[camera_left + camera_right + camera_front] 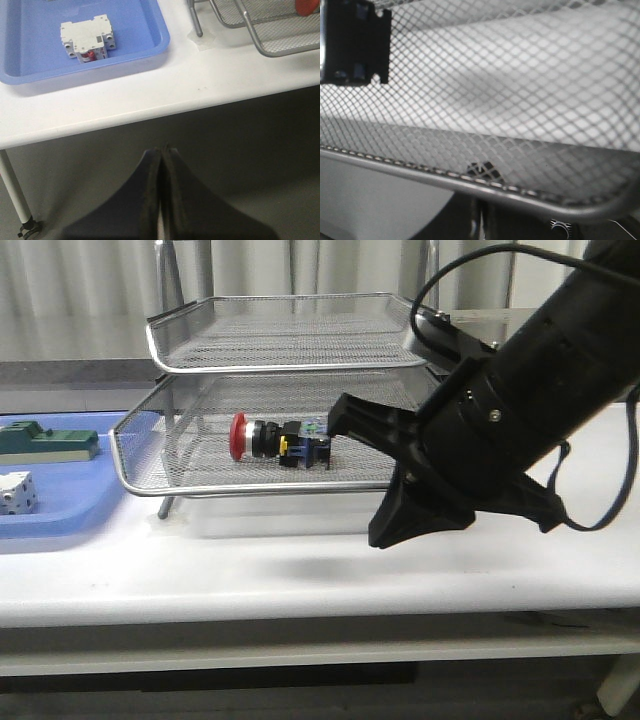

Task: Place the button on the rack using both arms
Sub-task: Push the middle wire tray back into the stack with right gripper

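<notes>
The button (pixel 280 440) lies on its side on the mesh of the rack's (pixel 250 490) lower visible tier, red head to the left. My right gripper (pixel 342 412) is shut and empty, its tip below the rack's front rim, to the right of the button. In the right wrist view the rear block (pixel 355 45) lies on the mesh, and the rack's rim (pixel 445 175) crosses in front of the fingers. My left gripper (pixel 161 150) is shut on nothing, held out past the table's front edge. A sliver of the red head (pixel 307 6) and the rack (pixel 280 47) show in that view.
A shallow blue tray (pixel 60 515) sits left of the rack with a green block (pixel 45 440) and a white part (pixel 15 490) in it. The left wrist view shows the tray's wall (pixel 150 50) and the white part (pixel 87 40). An upper tier (pixel 290 335) overhangs the button.
</notes>
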Controlling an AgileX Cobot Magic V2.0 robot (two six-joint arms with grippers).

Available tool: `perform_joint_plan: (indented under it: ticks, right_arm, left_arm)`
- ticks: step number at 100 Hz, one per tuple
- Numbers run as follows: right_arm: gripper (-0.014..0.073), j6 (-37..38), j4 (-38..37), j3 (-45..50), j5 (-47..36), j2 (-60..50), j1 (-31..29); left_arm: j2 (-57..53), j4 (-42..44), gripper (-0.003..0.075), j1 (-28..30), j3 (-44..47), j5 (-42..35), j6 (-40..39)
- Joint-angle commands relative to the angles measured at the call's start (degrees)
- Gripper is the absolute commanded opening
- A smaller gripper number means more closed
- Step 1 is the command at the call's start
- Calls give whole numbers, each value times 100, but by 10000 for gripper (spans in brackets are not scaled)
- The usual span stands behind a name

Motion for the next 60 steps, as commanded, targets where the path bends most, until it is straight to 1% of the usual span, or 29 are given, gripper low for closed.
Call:
perform_joint_plan:
  ticks: [1, 27, 60]
  right_arm:
    - [-69, -105, 87, -351, -21, -22, 5]
    - [-69, -230, 82, -948, -22, 257, 9]
    - [-69, -338, 13, -1336, -159, 453, 9]
  left_arm:
    - [32, -56, -21, 13, -155, -377, -66]
    - [32, -56, -21, 13, -155, -377, -66]
    - [32, -56, -21, 13, -155, -377, -66]
